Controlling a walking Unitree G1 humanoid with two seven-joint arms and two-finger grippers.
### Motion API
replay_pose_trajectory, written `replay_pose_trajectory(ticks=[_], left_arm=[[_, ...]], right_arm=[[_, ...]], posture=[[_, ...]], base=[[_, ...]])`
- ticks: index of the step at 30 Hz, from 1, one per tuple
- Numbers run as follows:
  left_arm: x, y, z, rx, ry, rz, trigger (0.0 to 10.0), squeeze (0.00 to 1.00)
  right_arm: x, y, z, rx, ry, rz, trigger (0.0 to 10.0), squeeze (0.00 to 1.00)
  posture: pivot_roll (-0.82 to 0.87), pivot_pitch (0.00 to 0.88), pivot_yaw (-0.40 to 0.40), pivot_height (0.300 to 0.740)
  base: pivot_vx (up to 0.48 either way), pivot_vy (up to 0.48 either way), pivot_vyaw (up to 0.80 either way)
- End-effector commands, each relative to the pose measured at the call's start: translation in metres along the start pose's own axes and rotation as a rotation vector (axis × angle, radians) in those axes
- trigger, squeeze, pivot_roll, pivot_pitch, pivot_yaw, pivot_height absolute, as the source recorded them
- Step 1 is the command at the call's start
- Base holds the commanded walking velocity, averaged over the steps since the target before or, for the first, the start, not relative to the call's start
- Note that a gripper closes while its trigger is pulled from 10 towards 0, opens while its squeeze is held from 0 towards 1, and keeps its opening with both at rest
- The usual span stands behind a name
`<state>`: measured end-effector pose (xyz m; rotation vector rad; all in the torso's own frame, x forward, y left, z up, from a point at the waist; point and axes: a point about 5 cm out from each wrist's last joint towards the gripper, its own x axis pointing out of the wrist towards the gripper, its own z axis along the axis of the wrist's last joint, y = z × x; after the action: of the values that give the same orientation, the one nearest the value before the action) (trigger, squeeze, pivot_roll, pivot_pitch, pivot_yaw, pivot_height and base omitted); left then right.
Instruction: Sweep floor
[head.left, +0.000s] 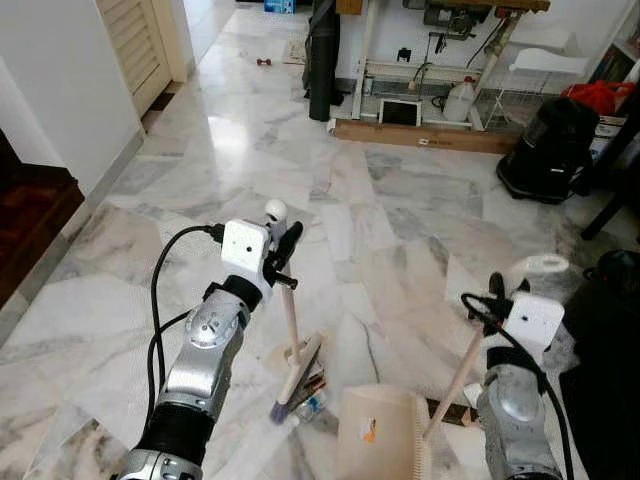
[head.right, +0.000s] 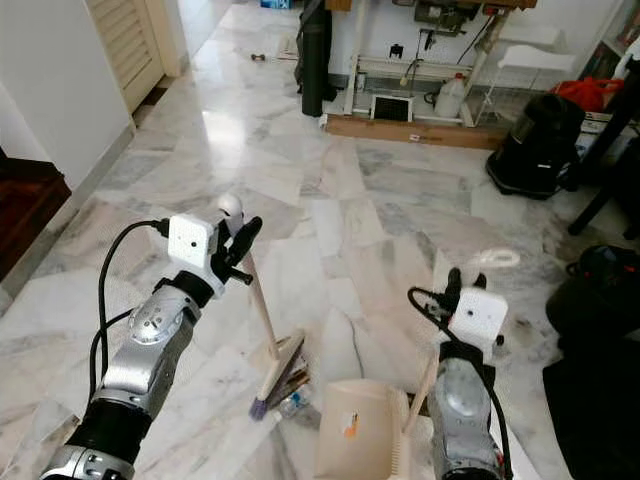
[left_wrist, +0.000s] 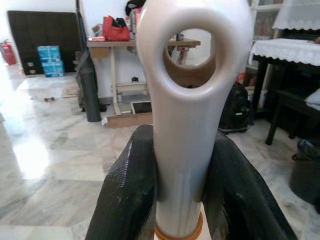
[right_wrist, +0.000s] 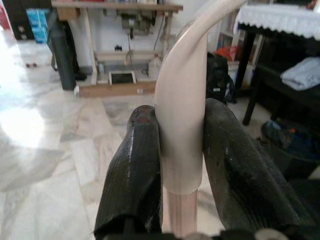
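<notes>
The left gripper, just left of centre in the head view, is clamped on the cream handle of a small broom. From the wrist its black fingers press both sides of the glossy handle just below the round hanging loop at its top, with an orange ring showing lower down. The pale stick runs down to a brush head near the bottom centre, tilted, its bristles dark with a purplish tip resting on the marble floor. Some small litter lies right beside the bristles.

Low on the right, the right gripper is closed around the cream handle of a dustpan; its fingers squeeze the curved plastic grip where it sleeves over a wooden shaft. The beige pan sits on the floor at the bottom edge, just right of the brush, with an orange sticker on it.

A black vacuum cleaner stands at the upper right.
</notes>
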<state>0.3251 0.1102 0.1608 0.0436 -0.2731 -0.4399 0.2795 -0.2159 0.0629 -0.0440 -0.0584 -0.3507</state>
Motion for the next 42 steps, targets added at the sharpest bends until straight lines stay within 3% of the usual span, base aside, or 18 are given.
replay_pose_trajectory(ticks=[1,8,16,28,35,42], left_arm=[[0.004,0.0,0.014,0.015,-0.045,-0.031,10.0,0.0],[0.006,-0.001,0.018,0.02,-0.043,-0.071,10.0,0.0],[0.007,-0.007,0.019,0.004,-0.013,-0.169,10.0,0.0],[0.01,-0.008,0.021,0.01,-0.003,-0.204,10.0,0.0],[0.006,-0.007,0.012,0.049,0.046,-0.214,10.0,0.0],[0.003,-0.012,0.001,0.037,0.1,-0.256,10.0,0.0]], right_arm=[[-0.001,-0.004,-0.003,-0.011,-0.004,-0.011,10.0,0.0],[-0.011,-0.005,-0.026,-0.036,0.076,-0.004,10.0,0.0],[-0.015,0.0,-0.04,-0.047,0.138,0.019,10.0,0.0],[-0.03,0.003,-0.058,-0.067,0.214,0.05,10.0,0.0],[-0.034,0.004,-0.062,-0.064,0.224,0.051,10.0,0.0],[-0.03,0.003,-0.058,-0.06,0.203,0.048,10.0,0.0]], posture=[[0.1,0.131,-0.026,0.74],[0.11,0.125,-0.021,0.74],[0.13,0.129,-0.019,0.74],[0.13,0.143,-0.013,0.74],[0.13,0.146,-0.013,0.74],[0.12,0.147,-0.015,0.74]], base=[[0.0,0.0,0.0],[0.0,0.0,0.0],[0.0,0.0,0.0],[0.0,0.0,0.0],[0.0,0.0,0.0],[0.0,0.0,0.0]])
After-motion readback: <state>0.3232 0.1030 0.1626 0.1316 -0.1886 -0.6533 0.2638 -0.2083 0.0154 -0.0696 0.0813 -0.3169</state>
